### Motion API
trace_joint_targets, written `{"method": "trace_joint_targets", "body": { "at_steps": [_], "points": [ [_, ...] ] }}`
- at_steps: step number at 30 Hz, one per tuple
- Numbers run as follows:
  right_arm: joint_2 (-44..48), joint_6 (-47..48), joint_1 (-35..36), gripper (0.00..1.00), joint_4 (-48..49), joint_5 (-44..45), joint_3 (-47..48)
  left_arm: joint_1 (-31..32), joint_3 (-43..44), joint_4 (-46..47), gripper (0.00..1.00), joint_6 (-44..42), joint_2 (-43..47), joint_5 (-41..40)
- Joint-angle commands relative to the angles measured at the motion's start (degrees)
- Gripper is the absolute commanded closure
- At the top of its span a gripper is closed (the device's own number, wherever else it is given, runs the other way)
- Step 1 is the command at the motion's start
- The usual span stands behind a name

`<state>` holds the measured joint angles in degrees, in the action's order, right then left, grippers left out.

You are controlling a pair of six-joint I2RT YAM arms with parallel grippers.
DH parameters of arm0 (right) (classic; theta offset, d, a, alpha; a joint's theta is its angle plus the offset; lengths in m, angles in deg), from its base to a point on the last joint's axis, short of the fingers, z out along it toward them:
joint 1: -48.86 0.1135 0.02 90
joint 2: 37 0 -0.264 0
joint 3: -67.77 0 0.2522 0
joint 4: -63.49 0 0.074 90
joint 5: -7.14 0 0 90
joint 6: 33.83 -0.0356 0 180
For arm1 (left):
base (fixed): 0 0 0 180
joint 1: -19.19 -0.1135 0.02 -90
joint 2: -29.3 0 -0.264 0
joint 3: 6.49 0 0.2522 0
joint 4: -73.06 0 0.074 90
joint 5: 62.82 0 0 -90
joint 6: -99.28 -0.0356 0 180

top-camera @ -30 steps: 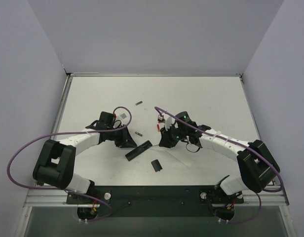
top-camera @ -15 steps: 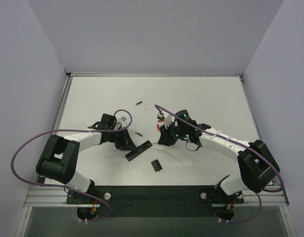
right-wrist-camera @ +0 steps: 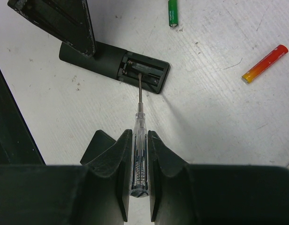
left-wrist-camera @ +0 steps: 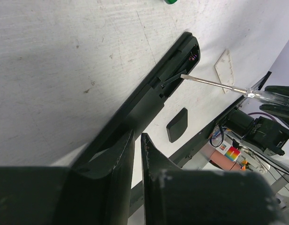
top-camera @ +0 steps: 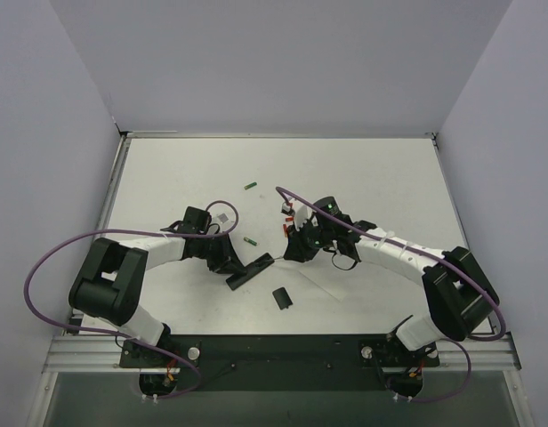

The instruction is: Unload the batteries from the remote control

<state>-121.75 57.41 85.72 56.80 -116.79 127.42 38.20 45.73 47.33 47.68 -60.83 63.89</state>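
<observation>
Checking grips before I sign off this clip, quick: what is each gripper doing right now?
Left gripper: closed on nothing, pressing down on the remote control.
Right gripper: closed on the screwdriver.

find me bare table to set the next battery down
Free: the far strip behind the green battery, and the right side past the right arm. Crowded: centre, around the remote control, cover and screwdriver.

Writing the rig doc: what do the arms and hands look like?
White links and black joints on the left arm and right arm, a purple cable looped along each. The left hand and right hand are black, with two blocky fingers.
</observation>
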Motion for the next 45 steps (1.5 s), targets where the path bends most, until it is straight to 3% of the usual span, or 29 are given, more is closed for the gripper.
{"method": "trace_joint_targets", "body": {
  "at_steps": [1, 39, 45],
  "points": [
    [-0.59, -0.53, 0.49, 1.0, 0.49, -1.4, 2.45, -0.2, 0.39, 1.42, 0.78, -0.42, -1.01, -0.67],
    [-4.64, 0.79, 0.4, 1.0, -2.15, 1.68, 4.21, -0.28, 0.57, 1.24, 0.78, 0.1, -1.28, -0.32],
    [-3.76, 1.31, 0.4, 1.0, -4.86, 2.29, 7.89, -0.28, 1.71, 0.63, 0.78, 0.28, -0.75, -0.06]
  ]
}}
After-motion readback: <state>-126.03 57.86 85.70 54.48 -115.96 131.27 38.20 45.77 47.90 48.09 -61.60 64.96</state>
